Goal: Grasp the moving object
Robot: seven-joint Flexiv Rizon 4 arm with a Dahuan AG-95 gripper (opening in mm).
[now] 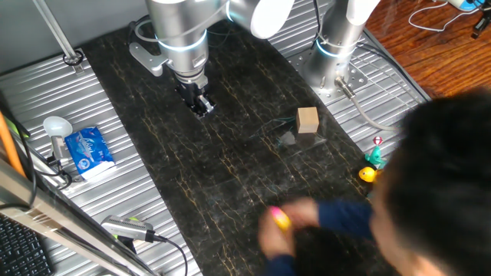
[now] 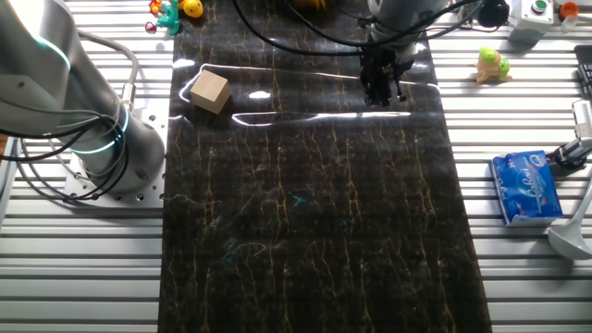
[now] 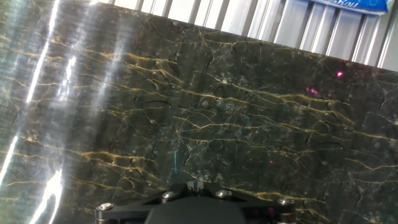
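Counter [image 1: 230, 169]: a dark marbled slab, with the wooden cube [image 1: 308, 119] as the landmark on it; bare slab surrounds the cube.
Person [image 1: 445, 184]: leaning in past the cube on the camera side of one fixed view, a blurred hand [image 1: 295, 226] low over the slab.
Tool [image 1: 202, 103]: hanging off the arm across the slab from the cube, well apart from it, and it looks to be well above the surface. The other fixed view [image 2: 381, 83] shows dark fingers pointing down. Apart or together? Together, and the hand view shows only the black mount and bare marble.
Moving object [image 1: 280, 220]: a pink-and-yellow smear at that blurred hand, about as far from the cube as the tool is and on the person's side of it. Seemingly in the person's fingers, not loose on the slab.
Heading and long axis: too blurred to call; no legs or top can be made out.
Step in hand: waiting, by my read; nothing is within the tool's reach.
Next move calls for: the toy set down and running, then a track across past the cube, a lead on its path and a drop from above with the fingers wide.
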